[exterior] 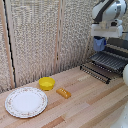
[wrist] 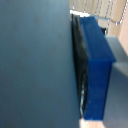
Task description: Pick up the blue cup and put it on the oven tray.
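Observation:
The blue cup [exterior: 99, 45] hangs in the air at the exterior view's right, with my gripper [exterior: 99, 40] shut on it from above. It is held over the back end of the oven tray [exterior: 106, 62], a dark wire rack of parallel bars sticking out toward the wooden table. Whether the cup touches the bars cannot be told from this angle. In the wrist view the blue cup [wrist: 35, 60] fills most of the picture, very close and blurred, and a few bars of the oven tray [wrist: 109, 18] show in one corner.
A yellow bowl [exterior: 46, 83], a small orange block [exterior: 63, 92] and a round patterned white plate [exterior: 26, 102] lie on the wooden table [exterior: 90, 102]. Woven screens stand behind. A white rounded object [exterior: 125, 75] sits at the right edge.

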{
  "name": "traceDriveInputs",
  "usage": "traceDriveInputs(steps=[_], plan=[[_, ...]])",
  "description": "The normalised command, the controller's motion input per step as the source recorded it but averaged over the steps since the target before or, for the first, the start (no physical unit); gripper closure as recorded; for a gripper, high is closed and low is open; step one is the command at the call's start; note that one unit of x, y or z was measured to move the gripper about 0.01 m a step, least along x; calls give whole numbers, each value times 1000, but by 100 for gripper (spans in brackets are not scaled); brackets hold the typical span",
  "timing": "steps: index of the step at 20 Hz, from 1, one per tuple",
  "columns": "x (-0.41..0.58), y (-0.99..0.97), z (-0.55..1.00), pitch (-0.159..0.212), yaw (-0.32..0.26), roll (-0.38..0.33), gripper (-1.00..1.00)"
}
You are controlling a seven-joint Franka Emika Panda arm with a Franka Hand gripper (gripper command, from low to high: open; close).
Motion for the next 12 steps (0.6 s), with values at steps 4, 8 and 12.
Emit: traceDriveInputs(steps=[4,8,12], plan=[[0,-530,-197,52,-144,-38,100],[27,-430,-257,41,-84,-27,100],[86,-293,-286,3,7,-26,100]])
